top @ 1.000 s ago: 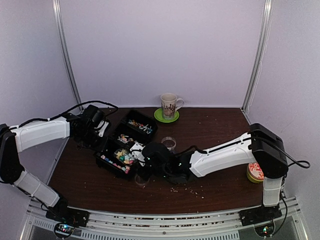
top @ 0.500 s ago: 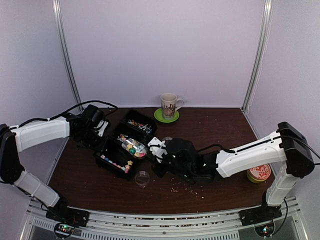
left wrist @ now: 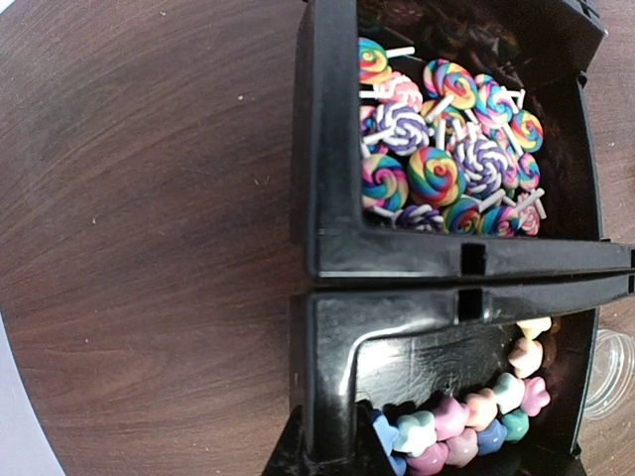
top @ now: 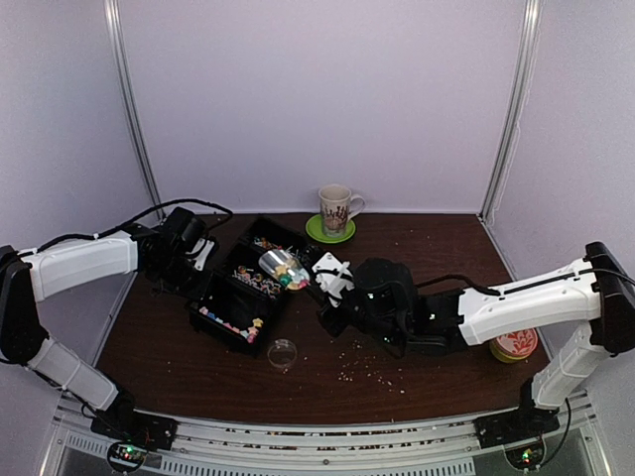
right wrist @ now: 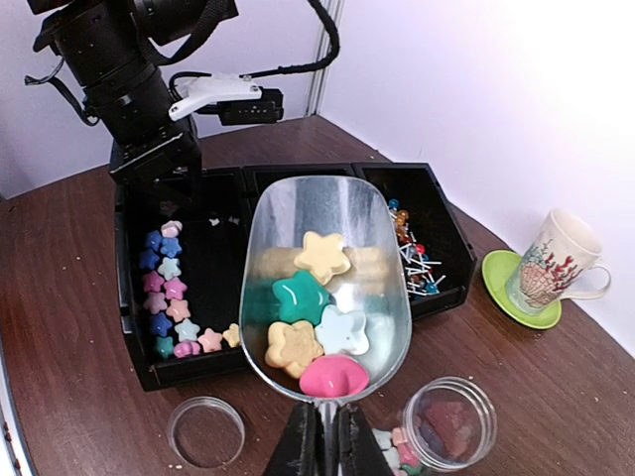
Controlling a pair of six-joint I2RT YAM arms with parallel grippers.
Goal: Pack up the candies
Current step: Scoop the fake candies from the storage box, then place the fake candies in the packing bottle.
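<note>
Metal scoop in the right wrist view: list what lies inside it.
The shiny metal scoop holds five pastel candies, mostly stars: yellow, teal, pale blue, tan, pink. Anything beneath them is covered.

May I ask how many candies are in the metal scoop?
5 in the scoop: yellow star rearmost, green star mid-left, pale blue star mid-right, tan star front-left, pink piece frontmost; more may hide beneath.

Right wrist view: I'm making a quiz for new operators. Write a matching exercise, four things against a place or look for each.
Things:
1 scoop
2 mug
3 clear dish
4 tray

Descriptions:
A on a green saucer
B black, with compartments
C empty, on the table
D held by the right gripper, carrying star candies

Pairs: 1-D; 2-A; 3-C; 4-B
</note>
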